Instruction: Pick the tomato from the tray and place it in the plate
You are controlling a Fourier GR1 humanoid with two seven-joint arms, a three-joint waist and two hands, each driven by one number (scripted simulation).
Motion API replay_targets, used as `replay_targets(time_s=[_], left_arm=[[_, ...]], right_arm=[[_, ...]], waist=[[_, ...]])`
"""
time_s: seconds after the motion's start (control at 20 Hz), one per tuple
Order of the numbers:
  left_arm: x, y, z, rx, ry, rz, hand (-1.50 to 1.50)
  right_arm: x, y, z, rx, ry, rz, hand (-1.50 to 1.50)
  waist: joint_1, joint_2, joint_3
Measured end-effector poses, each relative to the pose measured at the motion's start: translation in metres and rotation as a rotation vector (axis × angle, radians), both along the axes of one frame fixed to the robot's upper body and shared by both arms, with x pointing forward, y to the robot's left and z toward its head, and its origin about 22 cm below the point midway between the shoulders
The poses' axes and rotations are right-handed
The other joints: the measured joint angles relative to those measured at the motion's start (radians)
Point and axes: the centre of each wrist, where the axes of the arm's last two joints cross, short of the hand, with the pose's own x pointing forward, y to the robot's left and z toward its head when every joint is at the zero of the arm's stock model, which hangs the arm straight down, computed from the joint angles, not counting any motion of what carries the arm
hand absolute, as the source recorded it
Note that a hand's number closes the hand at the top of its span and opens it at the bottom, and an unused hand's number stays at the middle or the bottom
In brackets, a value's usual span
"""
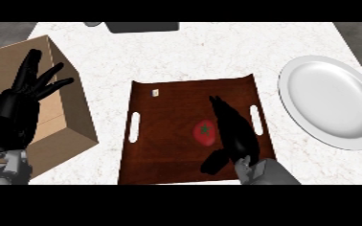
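Your right robot hand, fingers straight and holding nothing, sits just right of the small red round tomato on the dark wooden tray, so closing off-centre could roll it leftward, away from the white oval plate beyond.

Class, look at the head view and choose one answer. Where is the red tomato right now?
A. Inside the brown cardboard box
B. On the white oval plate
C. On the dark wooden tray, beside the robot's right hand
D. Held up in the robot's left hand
C: the red tomato lies on the dark wooden tray, just left of the black right hand; the white oval plate holds nothing.
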Motion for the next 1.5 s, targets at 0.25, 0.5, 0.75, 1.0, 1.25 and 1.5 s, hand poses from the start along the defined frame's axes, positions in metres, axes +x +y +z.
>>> replay_targets(time_s=[0.25, 0.5, 0.75, 1.0, 1.25, 1.5], left_arm=[[0.002, 0.000, 0.001, -0.003, 0.007, 0.000, 0.00], [0.003, -0.002, 0.001, 0.002, 0.007, 0.002, 0.00], [0.004, -0.002, 0.001, -0.002, 0.014, 0.001, 0.00], [0.003, -0.002, 0.001, -0.007, 0.020, -0.001, 0.00], [0.002, -0.002, 0.002, -0.005, 0.028, 0.006, 0.00], [0.000, 0.002, 0.003, -0.010, 0.036, 0.022, 0.00]], right_arm=[[0.004, 0.004, 0.000, -0.009, 0.010, -0.002, -1.50], [0.006, 0.003, -0.009, -0.025, 0.025, 0.000, 1.50], [0.009, 0.002, -0.009, -0.058, -0.023, 0.028, 1.50], [0.012, 0.001, -0.010, -0.096, -0.080, 0.026, 1.50], [0.001, -0.012, -0.009, -0.115, -0.144, 0.250, 1.50], [-0.006, -0.045, 0.003, -0.124, -0.254, 0.484, 1.50]], waist=[[0.004, 0.000, 0.000], [0.008, 0.001, 0.000], [0.009, -0.001, 0.000], [0.007, -0.003, 0.000], [-0.001, -0.001, 0.000], [-0.013, -0.002, -0.001]])
